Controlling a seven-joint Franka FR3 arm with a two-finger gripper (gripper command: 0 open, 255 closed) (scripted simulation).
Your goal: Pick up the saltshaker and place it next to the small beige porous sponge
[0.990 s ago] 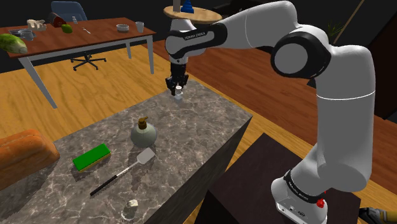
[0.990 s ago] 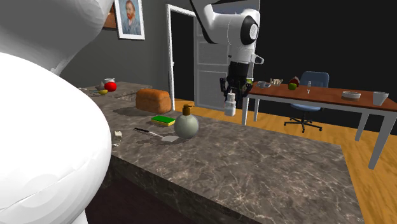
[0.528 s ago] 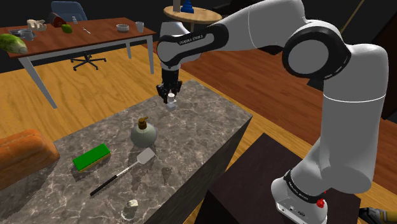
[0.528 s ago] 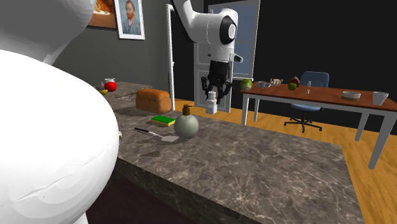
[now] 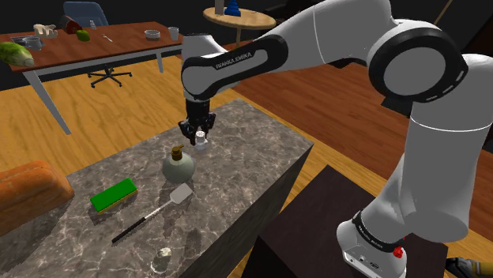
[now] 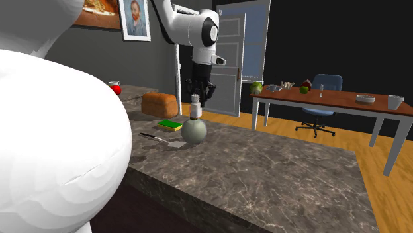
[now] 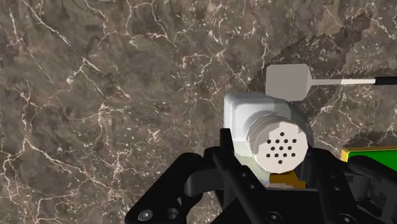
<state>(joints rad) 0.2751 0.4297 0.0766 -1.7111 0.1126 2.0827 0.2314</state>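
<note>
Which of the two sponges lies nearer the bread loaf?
The green sponge, close by the loaf; the small beige sponge sits farther off, past the spatula.

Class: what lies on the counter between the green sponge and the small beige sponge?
The spatula: its black handle crosses that stretch, as the shoulder view shows.

My gripper (image 5: 197,137) has the shaker (image 5: 201,140) between its fingers, above the counter (image 5: 253,154). The bottle (image 5: 178,166) stands just beside it (towards the shoulder view's lower left). Beyond the bottle from the gripper lie the spatula (image 5: 170,201) and the scrubber (image 5: 114,195). I see the small sponge (image 5: 164,253) farthest from the gripper, well apart.
</note>
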